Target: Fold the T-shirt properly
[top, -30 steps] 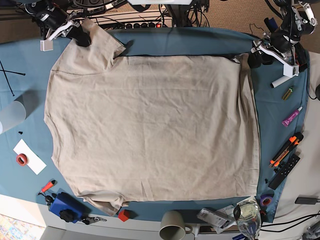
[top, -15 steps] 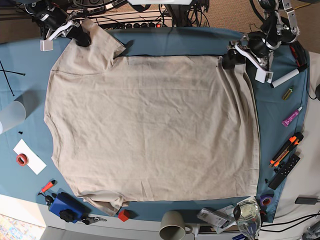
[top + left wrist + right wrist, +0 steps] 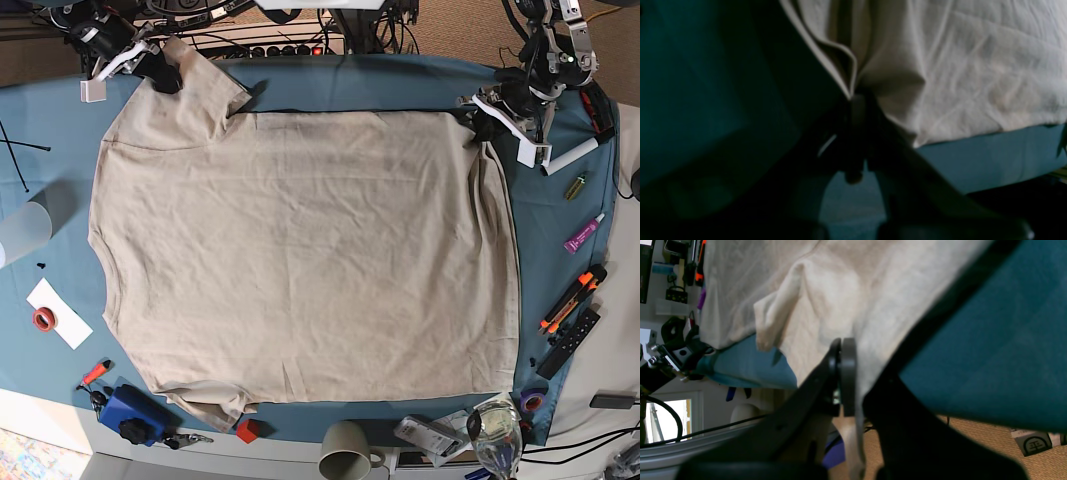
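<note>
The beige T-shirt (image 3: pixel 300 250) lies spread flat on the blue-teal table cloth (image 3: pixel 350 85), collar side hidden. My right gripper (image 3: pixel 163 75), at the base view's top left, is shut on the sleeve; in the right wrist view the gripper (image 3: pixel 853 376) pinches the fabric (image 3: pixel 826 290) at the table edge. My left gripper (image 3: pixel 483 127), at the top right, is shut on the shirt's top right corner; in the left wrist view the gripper (image 3: pixel 855 100) pinches a folded fabric edge (image 3: pixel 957 66), slightly raised off the cloth.
Clutter rings the shirt: a clear cup (image 3: pixel 22 232) and tape roll (image 3: pixel 44 319) on the left, a blue box (image 3: pixel 133 413), mug (image 3: pixel 345 452) and glass (image 3: pixel 495 428) along the front, and markers (image 3: pixel 583 234) and an orange cutter (image 3: pixel 572 298) on the right.
My left gripper moved in and closed on the shirt's top right corner. The right gripper has not moved.
</note>
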Controlling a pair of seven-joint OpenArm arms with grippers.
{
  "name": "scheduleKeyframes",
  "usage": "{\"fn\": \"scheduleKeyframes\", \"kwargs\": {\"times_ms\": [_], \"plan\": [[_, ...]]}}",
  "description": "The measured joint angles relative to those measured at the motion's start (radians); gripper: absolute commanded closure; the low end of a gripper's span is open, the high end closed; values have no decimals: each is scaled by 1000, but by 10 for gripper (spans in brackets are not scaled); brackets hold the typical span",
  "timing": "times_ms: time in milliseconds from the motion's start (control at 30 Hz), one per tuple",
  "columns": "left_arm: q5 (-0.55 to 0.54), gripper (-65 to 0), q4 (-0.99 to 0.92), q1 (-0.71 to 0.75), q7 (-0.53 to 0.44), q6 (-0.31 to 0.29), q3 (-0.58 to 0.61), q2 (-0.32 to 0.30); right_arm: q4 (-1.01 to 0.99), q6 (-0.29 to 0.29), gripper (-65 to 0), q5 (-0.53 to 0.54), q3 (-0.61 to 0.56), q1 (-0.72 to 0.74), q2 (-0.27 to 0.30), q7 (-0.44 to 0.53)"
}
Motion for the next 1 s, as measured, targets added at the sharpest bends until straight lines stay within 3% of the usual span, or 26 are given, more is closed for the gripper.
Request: {"fn": "scheduleKeyframes", "kwargs": {"times_ms": [133, 267, 333, 600, 800, 1000], "plan": [[-4, 0, 13, -3, 49, 0, -13, -8, 0, 0, 0, 8, 0, 0, 0, -1], [19, 0, 43, 4, 97, 3, -109, -8, 8, -1, 0, 10, 0, 0, 0, -6], [26, 0, 48, 6, 107, -32, -166, -18, 31, -10, 0, 2, 0, 0, 0, -17], [-54, 0, 49, 16, 145, -34, -231, -89, 206, -31, 0, -132, 32, -8, -11, -85], [-57, 0, 49, 27, 223, -34, -230, -100, 268, -31, 0, -108, 106, -83, -17, -89], [-80, 0, 51, 97, 270, -36, -270, -99, 277, -30, 0, -28, 222, -136, -66, -128]]}}
